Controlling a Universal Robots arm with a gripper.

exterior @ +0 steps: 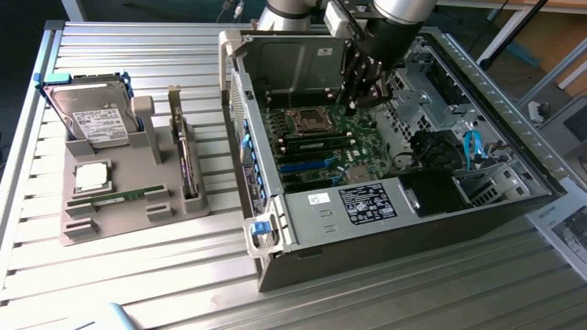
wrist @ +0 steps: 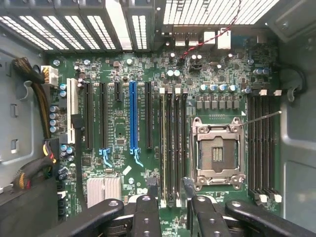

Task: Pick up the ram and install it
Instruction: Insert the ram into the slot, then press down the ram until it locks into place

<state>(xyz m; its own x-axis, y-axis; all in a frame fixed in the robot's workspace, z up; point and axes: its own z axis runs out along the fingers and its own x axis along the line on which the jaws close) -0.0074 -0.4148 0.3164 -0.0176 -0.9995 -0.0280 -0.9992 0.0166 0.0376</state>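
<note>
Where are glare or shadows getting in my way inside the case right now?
Exterior view: the table has a soft sheen with no hard glare, and the motherboard under the arm sits dimmer. Wrist view: the vent slots wash out white, the board is evenly lit, and the open hand reads dark against it.

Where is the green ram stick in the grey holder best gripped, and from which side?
Grip the ram at the middle of its upper long edge, pinching both flat faces, from straight above. It seems to stand on edge in a slot of the grey holder, leaving only that edge free.
</note>
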